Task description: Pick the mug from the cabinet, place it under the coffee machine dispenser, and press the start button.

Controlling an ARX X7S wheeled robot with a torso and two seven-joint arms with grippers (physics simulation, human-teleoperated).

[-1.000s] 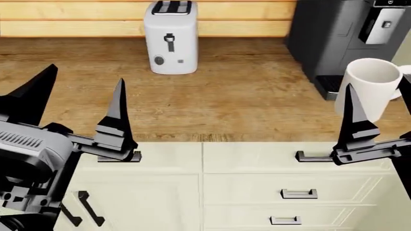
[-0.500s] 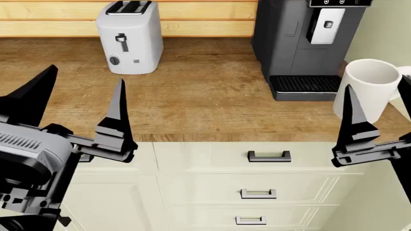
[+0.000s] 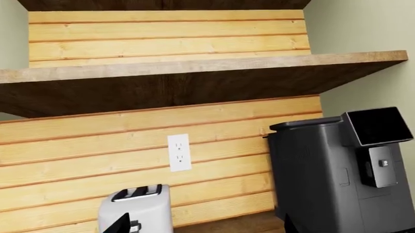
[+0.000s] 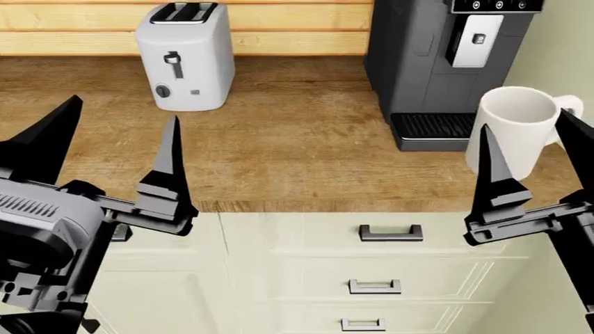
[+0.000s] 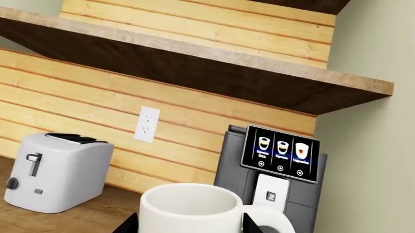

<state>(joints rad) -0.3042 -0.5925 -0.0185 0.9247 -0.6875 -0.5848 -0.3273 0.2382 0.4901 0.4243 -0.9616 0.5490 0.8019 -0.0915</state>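
The white mug (image 4: pixel 513 129) hangs upright over the counter, just right of the coffee machine's ribbed black tray (image 4: pixel 430 126), with its handle (image 4: pixel 569 106) turned right. My right gripper (image 4: pixel 533 158) is shut on the mug, one black finger on each side. In the right wrist view the mug (image 5: pixel 190 208) fills the jaws of the right gripper (image 5: pixel 191 224). Beyond it is the silver dispenser (image 5: pixel 270 194), under a lit panel (image 5: pixel 280 151) of three drink icons. I cannot tell which is the start button. My left gripper (image 4: pixel 107 149) stands open and empty at the counter's front left.
A white toaster (image 4: pixel 186 56) stands at the back of the wooden counter (image 4: pixel 297 132), left of the dark grey coffee machine (image 4: pixel 418 56). Cream drawers (image 4: pixel 390 233) run below the counter edge. A wooden shelf (image 3: pixel 194 73) overhangs the appliances, and a green wall (image 5: pixel 370 170) closes the right side.
The view swung right, so toaster and coffee machine slid left in the picture. The mug in my right gripper has since shifted slightly left toward the tray. The left gripper holds its pose.
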